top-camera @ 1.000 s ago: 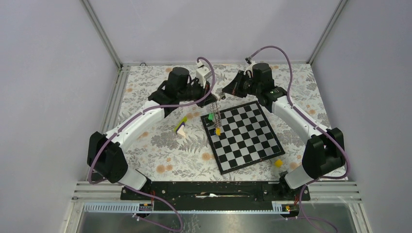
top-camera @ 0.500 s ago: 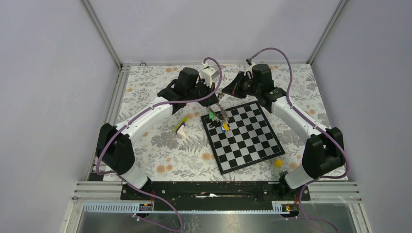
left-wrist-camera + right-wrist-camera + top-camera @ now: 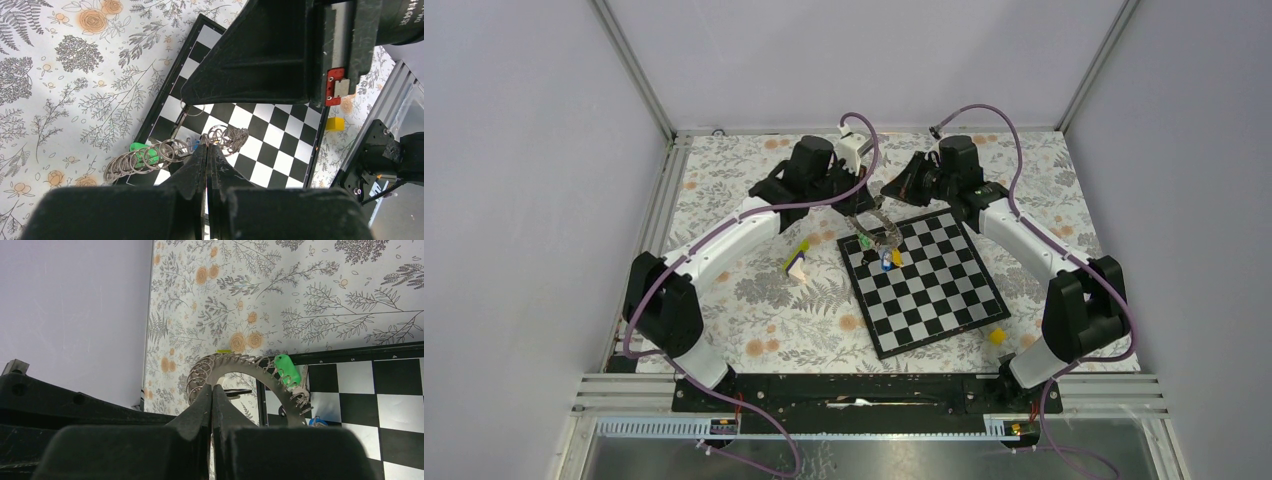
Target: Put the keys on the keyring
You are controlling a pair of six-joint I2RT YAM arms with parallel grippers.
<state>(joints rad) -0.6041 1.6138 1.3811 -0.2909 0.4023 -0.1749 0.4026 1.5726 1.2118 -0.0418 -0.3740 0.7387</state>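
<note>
- Writing: white digits 6, 5, 4 are printed along the black border of the chessboard. White lettering on the right arm's housing, seen from the left wrist, is cut off and unreadable.
- Left gripper: fingers pressed together, pinching the rim of the keyring over the chessboard's far-left corner.
- Right gripper: fingers closed tight, tips right at the keyring's rim, reaching in from beyond the chessboard's far edge. I can't tell if it actually pinches the rim.
- Keyring: lifted and tilted above the chessboard's far-left squares.
- Green key sits on the ring at the chessboard's far-left edge. Blue key and yellow key hang just inside that corner. I can't make out the black one.
- Change: a second ago the keyring hung upright and edge-on at that corner. Now it is tipped over with its hole showing, and the yellow key has shifted further onto the chessboard.
- Change: the left arm's elbow has swung closer to the chessboard.
- Unmoved: the lime-and-white wedge left of the chessboard, and the yellow block off its near-right corner.
- Materials: the keyring is a flat grey metal band with a coiled wire rim. The keys have glossy plastic heads. The chessboard is glossy black and white. The table cover has a fern-and-flower print. The gripper fingers are matte black.
</note>
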